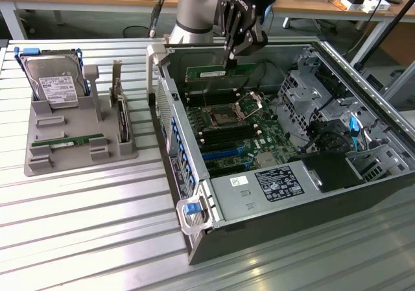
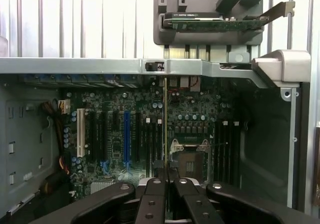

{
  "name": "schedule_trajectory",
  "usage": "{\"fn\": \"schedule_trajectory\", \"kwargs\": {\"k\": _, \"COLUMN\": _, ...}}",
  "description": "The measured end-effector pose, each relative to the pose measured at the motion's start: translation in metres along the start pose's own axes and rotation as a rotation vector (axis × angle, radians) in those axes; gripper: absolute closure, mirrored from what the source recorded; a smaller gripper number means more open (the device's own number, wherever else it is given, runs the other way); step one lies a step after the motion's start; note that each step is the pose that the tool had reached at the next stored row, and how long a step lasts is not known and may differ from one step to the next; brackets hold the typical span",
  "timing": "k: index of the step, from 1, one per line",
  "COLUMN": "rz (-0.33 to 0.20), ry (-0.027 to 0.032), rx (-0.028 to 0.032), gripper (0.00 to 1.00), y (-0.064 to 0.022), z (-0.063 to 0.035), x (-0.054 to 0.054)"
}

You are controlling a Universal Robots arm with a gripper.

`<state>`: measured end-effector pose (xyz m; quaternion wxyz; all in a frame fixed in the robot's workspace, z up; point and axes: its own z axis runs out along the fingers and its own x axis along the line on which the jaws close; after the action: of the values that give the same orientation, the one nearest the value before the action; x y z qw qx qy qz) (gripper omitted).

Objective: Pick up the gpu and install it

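The arm's black gripper has its fingers pressed together on a RAM stick, a long, narrow green circuit-board stick with a white label. The gripper pinches it at its upper edge. In the exterior view the stick hangs level just under the fingertips, running out from them mostly toward the exterior view's left. In the wrist view it shows edge-on as a thin line running straight out from between the fingers.

Below gripper and stick lies the green motherboard inside the open dark metal computer case. The stick is above the board, not seated.

Well apart from the gripper, outside the case, a grey plastic tray holds a silver hard drive in blue rails, an upright dark card with a metal bracket, and a second green stick.
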<state>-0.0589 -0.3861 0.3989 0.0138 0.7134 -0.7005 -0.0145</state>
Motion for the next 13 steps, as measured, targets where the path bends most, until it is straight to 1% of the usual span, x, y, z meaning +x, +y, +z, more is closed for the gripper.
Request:
{"fn": "schedule_trajectory", "kwargs": {"k": 2, "rz": 0.0, "ry": 0.0, "rx": 0.0, "gripper": 0.88, "y": -0.0026, "z": 0.0005, "x": 0.0001}}
{"fn": "schedule_trajectory", "kwargs": {"k": 13, "rz": 0.0, "ry": 0.0001, "rx": 0.0001, "gripper": 0.88, "y": -0.0091, "z": 0.0025, "x": 0.0002}}
